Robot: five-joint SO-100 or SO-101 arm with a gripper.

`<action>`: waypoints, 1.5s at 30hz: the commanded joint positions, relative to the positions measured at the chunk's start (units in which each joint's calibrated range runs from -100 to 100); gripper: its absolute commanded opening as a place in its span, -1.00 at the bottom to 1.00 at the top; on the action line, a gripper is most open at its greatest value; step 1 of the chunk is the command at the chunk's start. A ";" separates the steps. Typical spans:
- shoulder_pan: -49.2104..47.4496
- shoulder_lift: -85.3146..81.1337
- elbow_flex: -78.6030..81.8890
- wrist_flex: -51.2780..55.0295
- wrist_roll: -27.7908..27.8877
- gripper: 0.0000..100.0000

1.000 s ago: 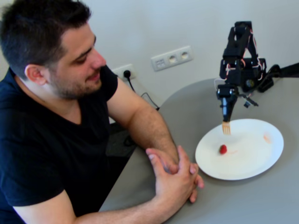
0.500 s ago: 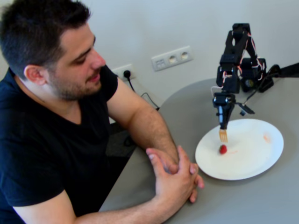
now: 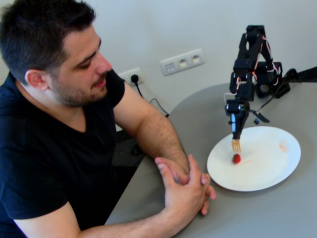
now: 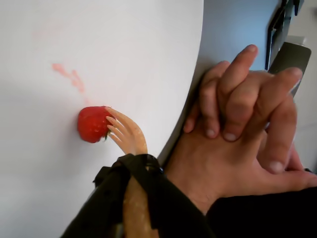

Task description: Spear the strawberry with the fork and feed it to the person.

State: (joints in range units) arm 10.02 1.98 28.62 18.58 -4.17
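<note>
One strawberry lies on the left part of a white plate on the grey surface. The end effector is clamped on a wooden fork pointing down, its tines touching the berry in the wrist view. Beside the plate's rim rest the man's clasped hands.

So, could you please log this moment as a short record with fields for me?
plate: white plate on the grey table, faint red smears on it
strawberry: one strawberry lying on the plate
fork: wooden fork held in the tool, tines at the strawberry's side
person: man seated at the table, looking down
hands: clasped hands beside the plate rim
</note>
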 commanded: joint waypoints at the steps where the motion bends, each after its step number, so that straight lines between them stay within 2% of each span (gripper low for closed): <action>1: 0.28 1.96 -2.38 -1.00 -0.02 -0.98; 31: 0.35 7.30 -2.74 -1.60 0.34 -0.98; 39: 0.73 -1.09 -5.63 4.49 0.40 -0.98; 45: 2.52 -9.48 -10.32 14.84 0.34 -0.98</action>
State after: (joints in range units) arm 11.87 -2.74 22.64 30.59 -4.01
